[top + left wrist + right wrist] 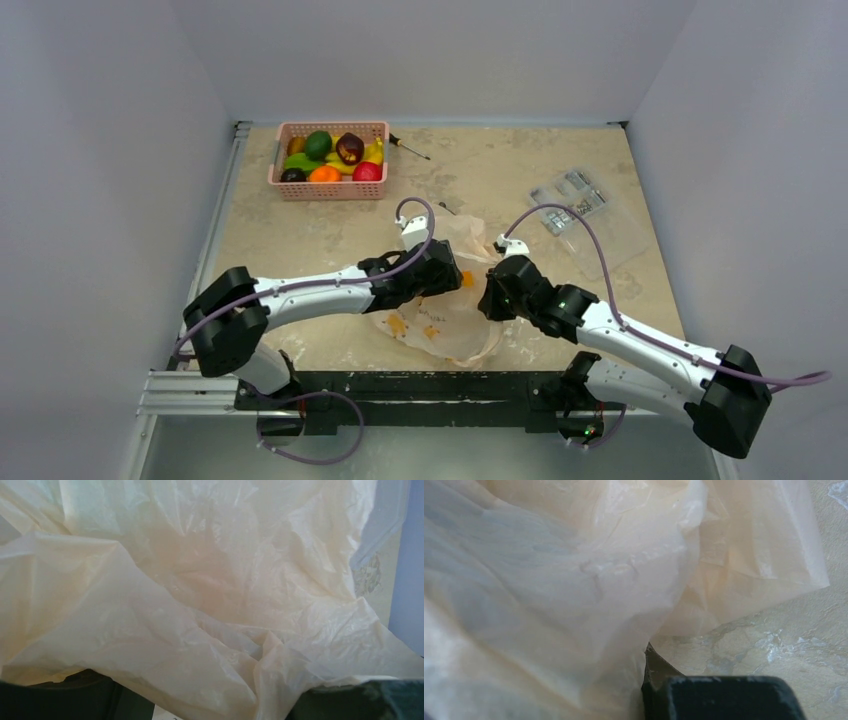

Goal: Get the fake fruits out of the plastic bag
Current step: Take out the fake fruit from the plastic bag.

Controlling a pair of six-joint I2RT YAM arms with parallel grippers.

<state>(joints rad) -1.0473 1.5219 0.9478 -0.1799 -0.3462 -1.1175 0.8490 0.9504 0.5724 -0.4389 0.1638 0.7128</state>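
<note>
At the far left of the bench (300, 240), a pink basket (330, 192) holds the fake fruits (350, 148), well apart from the bag. The left gripper (450, 272) is sunk into the crumpled plastic bag (445, 325) at mid-bench, its jaws apart with film draped across the gap. The right gripper (497, 295) touches the bag's other side, its jaws shut, and a clear packet (585, 205) lies further right.

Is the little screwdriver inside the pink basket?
No, the screwdriver lies outside the pink basket, just beside its far right corner.
</note>
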